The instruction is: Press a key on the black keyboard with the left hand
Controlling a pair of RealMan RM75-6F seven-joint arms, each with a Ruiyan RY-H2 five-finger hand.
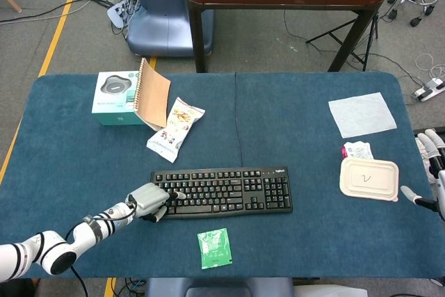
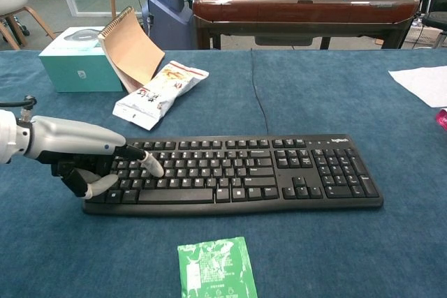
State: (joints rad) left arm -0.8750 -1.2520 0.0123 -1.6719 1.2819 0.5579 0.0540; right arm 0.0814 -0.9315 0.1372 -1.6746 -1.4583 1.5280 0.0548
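Observation:
The black keyboard lies across the near middle of the blue table, its cable running away toward the far edge. My left hand sits at the keyboard's left end. One extended fingertip touches a key in the left letter rows, while the other fingers are curled under beside the keyboard's left edge. It holds nothing. My right hand shows only at the far right edge of the head view, fingers apart, off the table beside a white lidded box.
A green packet lies just in front of the keyboard. A snack bag, a spiral notebook and a teal box sit at the back left. A white cloth lies at the back right.

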